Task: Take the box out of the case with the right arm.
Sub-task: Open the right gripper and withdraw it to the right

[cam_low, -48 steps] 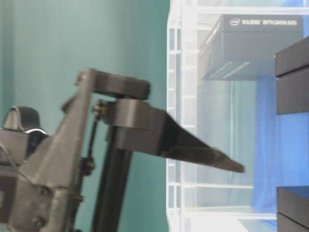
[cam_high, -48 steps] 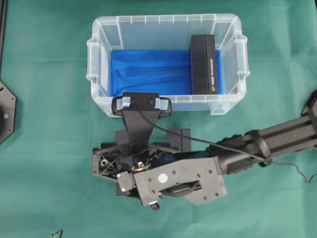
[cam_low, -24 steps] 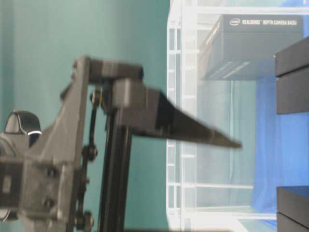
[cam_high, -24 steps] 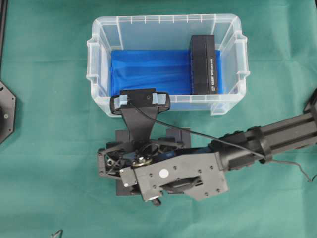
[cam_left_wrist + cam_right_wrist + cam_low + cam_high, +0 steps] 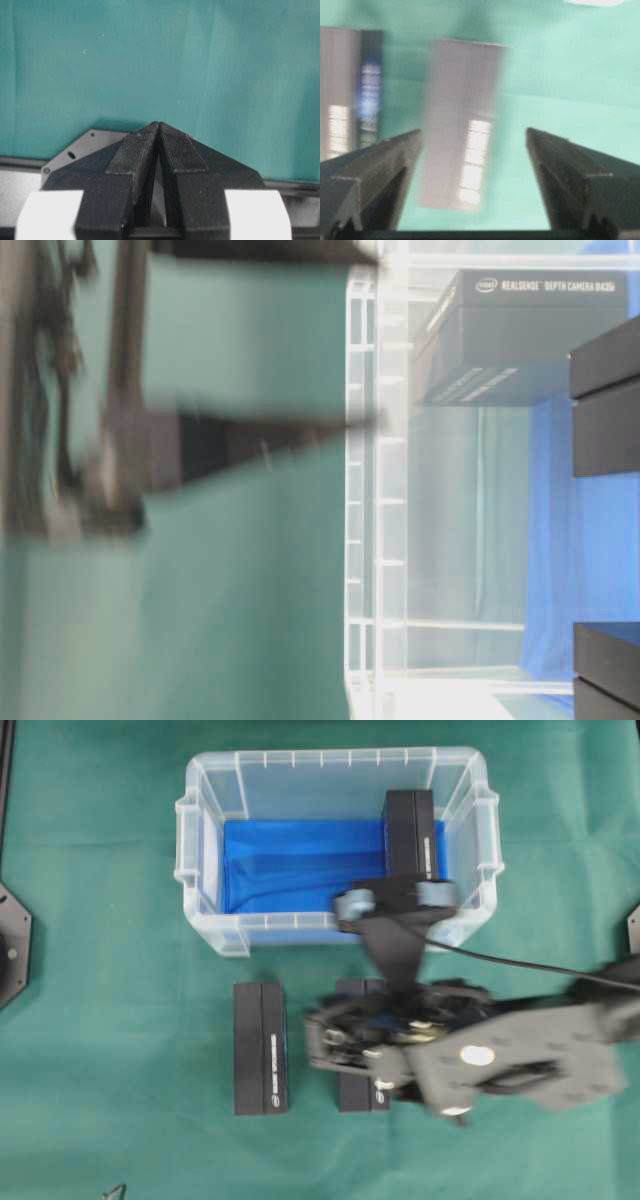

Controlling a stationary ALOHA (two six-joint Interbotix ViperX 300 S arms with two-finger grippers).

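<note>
The case [image 5: 210,925], a clear tub with a blue sheet on its floor, stands at the back of the green cloth. The box [image 5: 410,835], black and narrow, stands on edge inside it by the right wall; the box [image 5: 530,340] shows through the clear wall in the table-level view. My right gripper [image 5: 378,1035] hovers in front of the case, blurred, its camera mount over the front rim and the box's near end. In the right wrist view the right gripper [image 5: 473,132] is open with only cloth and a table box between its fingers. My left gripper [image 5: 158,125] is shut on nothing.
Two more black boxes lie on the cloth in front of the case: one [image 5: 260,1048] in the open, the other [image 5: 358,1092] partly under my right gripper. The left arm's black base [image 5: 12,948] sits at the left edge.
My right arm has swung quickly to the right, uncovering the left table box; its camera mount went from the case's front-left rim to below the box. The jaws stayed open.
</note>
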